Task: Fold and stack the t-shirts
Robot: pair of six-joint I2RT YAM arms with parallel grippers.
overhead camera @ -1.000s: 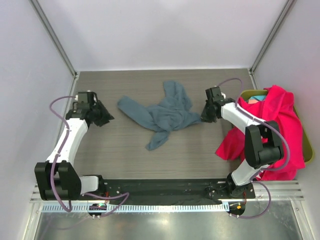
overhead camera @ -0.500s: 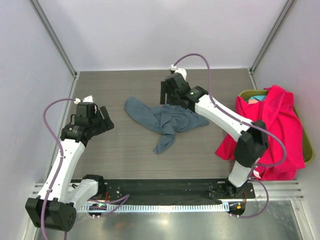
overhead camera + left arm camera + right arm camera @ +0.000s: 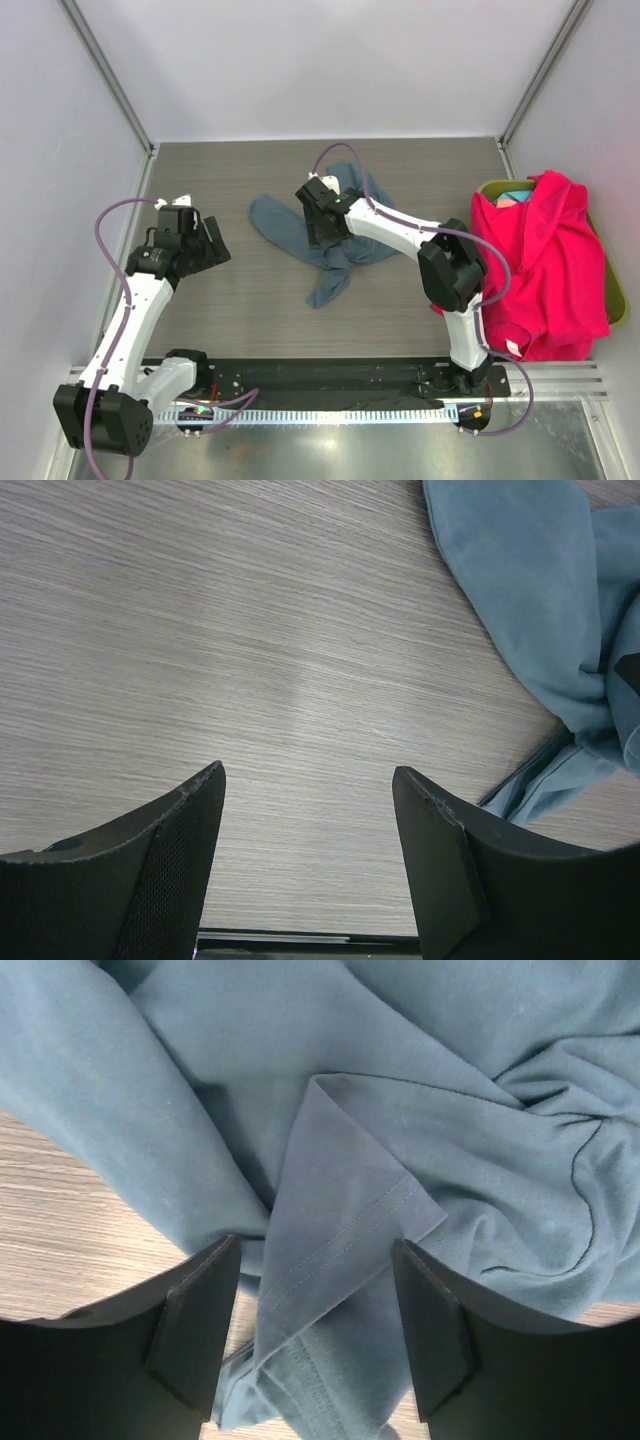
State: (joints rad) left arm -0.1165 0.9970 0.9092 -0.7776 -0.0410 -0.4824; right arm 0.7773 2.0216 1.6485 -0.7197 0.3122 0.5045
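Because the crumpled grey-blue t-shirt (image 3: 275, 220) needs spreading, the right gripper (image 3: 315, 1260) hangs open over its hemmed edge, probably to pinch it; the left gripper (image 3: 310, 780) hovers open over the table (image 3: 200, 630)

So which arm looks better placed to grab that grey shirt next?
Right, I'd say. The right gripper hangs open over the grey shirt, a fold between its jaws. The left gripper, open, is over bare table.

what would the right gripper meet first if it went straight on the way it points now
The grey-blue t-shirt: the right gripper, open, points down at it, and the hemmed fold between its jaws looks like first contact, though the gap is hard to judge.
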